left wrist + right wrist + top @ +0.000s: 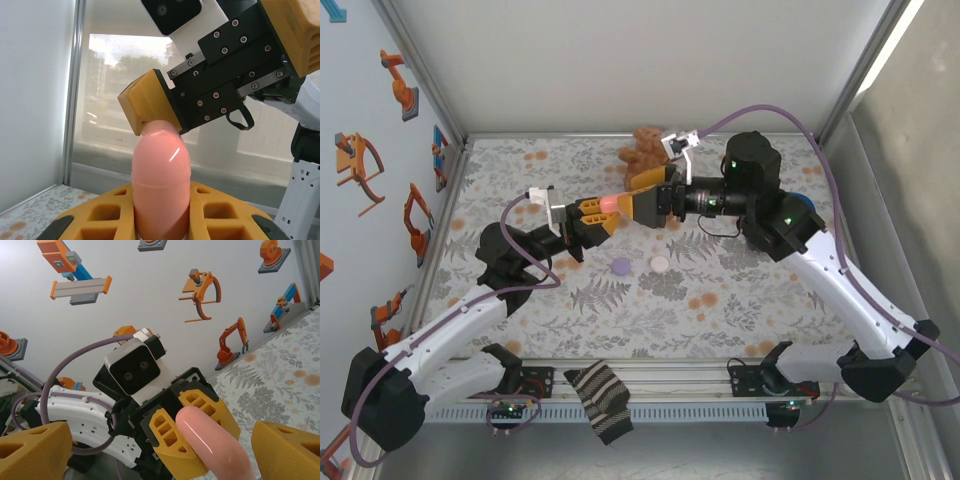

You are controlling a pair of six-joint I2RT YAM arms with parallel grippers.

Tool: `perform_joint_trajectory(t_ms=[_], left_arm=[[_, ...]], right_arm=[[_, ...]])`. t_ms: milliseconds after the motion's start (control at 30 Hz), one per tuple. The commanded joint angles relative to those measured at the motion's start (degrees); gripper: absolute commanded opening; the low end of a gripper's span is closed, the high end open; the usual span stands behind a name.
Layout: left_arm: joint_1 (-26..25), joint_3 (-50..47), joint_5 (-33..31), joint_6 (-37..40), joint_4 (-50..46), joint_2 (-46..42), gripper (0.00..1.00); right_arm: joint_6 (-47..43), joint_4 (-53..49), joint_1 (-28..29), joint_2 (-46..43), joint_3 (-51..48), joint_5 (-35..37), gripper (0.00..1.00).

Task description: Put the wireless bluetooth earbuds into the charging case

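The salmon-pink charging case [610, 205] is held up above the table, its two halves closed along a thin seam. My left gripper [597, 212] is shut on its lower half; in the left wrist view the case [161, 170] stands upright between my yellow fingers [107, 215]. My right gripper [636, 201] faces it from the right, open, with its jaws wide on either side of the case's free end [215, 447]. One right finger [150, 102] sits at the top of the case. The earbuds are out of view.
A flat purple disc [620, 266] and a flat white disc [661, 263] lie on the floral table below the grippers. A brown plush toy [642, 150] sits at the back. A striped cloth [600, 400] hangs over the near rail.
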Motion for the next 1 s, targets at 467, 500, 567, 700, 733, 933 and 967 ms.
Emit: perform_joint_trajectory(t_ms=[467,500,567,700,733,933,967], left_arm=[[0.2,-1.6,0.8,-0.8,-3.6,-6.5,0.0],[0.3,-1.8,0.8,-0.7,-4.1,-7.1,0.0],[0.2,-2.2,0.8,-0.6,-5.0,-8.2,0.0],[0.2,-2.7,0.9,-0.3,-6.9,-10.3,0.0],[0.1,-2.7,0.9,-0.2,-7.4,-10.8,0.0],[-0.1,-3.0,2.7,-0.2,-8.8,-13.1,0.0],[-0.1,-3.0,3.0,-0.2,-8.8,-13.5,0.0]], right_arm=[[-14.9,-2.9,0.4,-7.2,-3.5,7.6,0.91],[-15.6,-2.3,0.4,-7.6,-4.1,7.3,0.91],[-16.6,-1.0,0.3,-8.2,-5.3,6.4,0.91],[-19.5,1.7,0.4,-9.4,-8.0,3.8,0.91],[-20.1,2.0,0.3,-9.6,-8.6,3.1,0.91],[-24.2,3.6,0.4,-10.2,-10.7,-2.6,0.89],[-25.1,3.6,0.4,-10.2,-10.8,-3.6,0.89]])
